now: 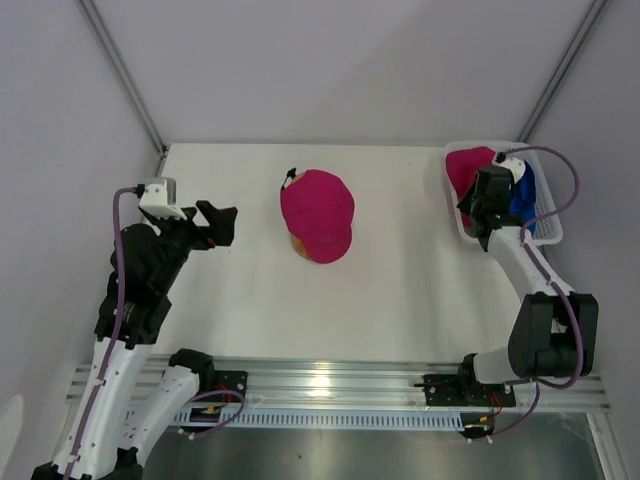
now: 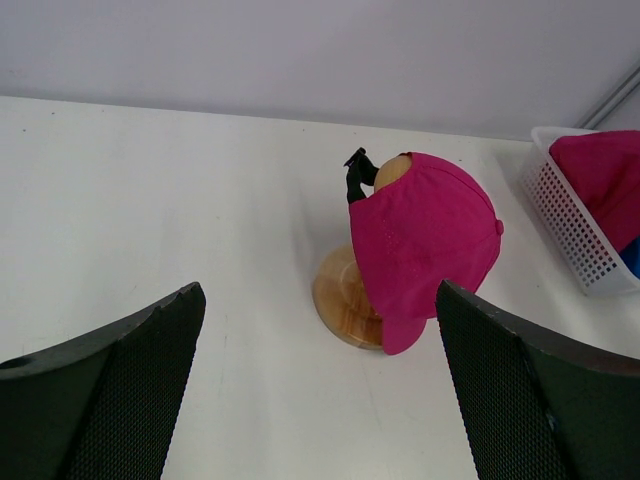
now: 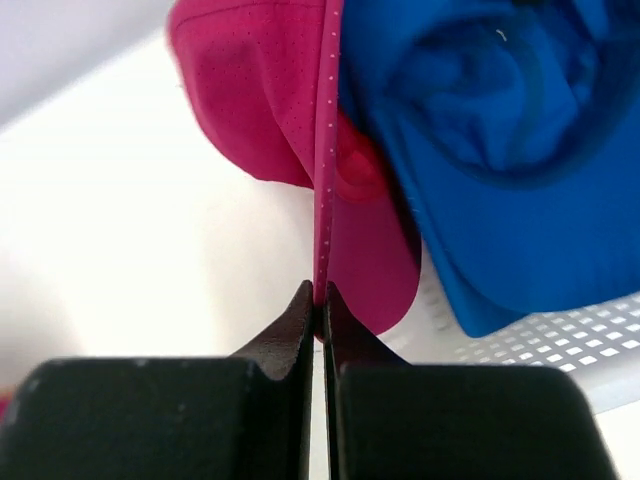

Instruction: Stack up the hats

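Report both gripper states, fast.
Left gripper: open, holding nothing.
Right gripper: jaws closed on the thin edge of the pink cap at the white basket.

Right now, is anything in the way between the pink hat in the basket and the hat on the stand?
Only the basket wall; the table between them shows nothing else. The right gripper pinches the pink hat by its brim.
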### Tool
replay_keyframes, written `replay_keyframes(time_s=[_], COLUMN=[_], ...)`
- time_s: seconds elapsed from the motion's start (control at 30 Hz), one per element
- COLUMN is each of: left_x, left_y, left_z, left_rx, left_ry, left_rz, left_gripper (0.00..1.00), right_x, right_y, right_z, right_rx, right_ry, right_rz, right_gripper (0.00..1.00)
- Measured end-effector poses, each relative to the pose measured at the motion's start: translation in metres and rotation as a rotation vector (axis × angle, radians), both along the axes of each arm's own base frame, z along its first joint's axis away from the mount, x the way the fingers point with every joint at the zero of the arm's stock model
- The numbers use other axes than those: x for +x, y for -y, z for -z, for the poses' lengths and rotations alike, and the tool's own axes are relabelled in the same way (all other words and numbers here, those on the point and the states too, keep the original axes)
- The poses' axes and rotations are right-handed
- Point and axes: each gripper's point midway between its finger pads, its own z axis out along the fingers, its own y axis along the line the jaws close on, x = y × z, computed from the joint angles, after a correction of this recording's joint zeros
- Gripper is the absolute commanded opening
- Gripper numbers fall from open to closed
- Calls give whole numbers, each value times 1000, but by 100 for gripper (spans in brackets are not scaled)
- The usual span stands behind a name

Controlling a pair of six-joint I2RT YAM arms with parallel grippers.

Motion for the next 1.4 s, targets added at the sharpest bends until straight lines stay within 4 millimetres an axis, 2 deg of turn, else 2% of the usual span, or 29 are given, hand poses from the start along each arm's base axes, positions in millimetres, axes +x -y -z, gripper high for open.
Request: replay_keyframes(time_s=[0.1, 0.17, 0.33, 0.37, 0.47, 0.57, 0.67, 0.7, 0.77, 0.9, 0.97, 1.17, 1.4], left_x=[2, 2, 2, 2, 2, 2, 2, 1, 1, -2, -4, -5, -6], left_y=[0, 0, 0, 0, 1, 0, 0, 0, 0, 0, -1, -1, -1], left_z=[2, 3, 5, 5, 5, 5, 5, 5, 4, 2, 0, -2, -2], left_rx=[2, 3, 4, 5, 4, 4, 4, 4, 4, 1, 0, -2, -2], left_ry=[-9, -12, -19, -19, -19, -19, -18, -18, -16, -7, 0, 7, 7], left_rz=[0, 0, 0, 0, 0, 0, 0, 0, 0, 0, 0, 0, 0], left_gripper=[100, 100, 99, 99, 99, 100, 100, 99, 99, 99, 100, 100, 100], right_x=[-8, -15, -44, -51, -65, -69, -64, -63, -67, -87, -96, -110, -123], right_y=[-15, -27, -68, -79, -113, -158, -208, -229, -266, -314, -323, -324, -315], right_z=[-43, -88, -223, -241, -271, -276, -252, -239, -219, -197, -198, -200, -163], right_rx=[31, 54, 123, 151, 247, 379, 515, 566, 654, 825, 901, 1022, 1034], right_ry=[96, 203, 548, 603, 697, 702, 599, 541, 445, 292, 258, 212, 104], right_rz=[-86, -149, -378, -437, -617, -805, -960, -1010, -1098, -1217, -1248, -1270, -1188], right_gripper=[0, 0, 0, 0, 0, 0, 0, 0, 0, 0, 0, 0, 0])
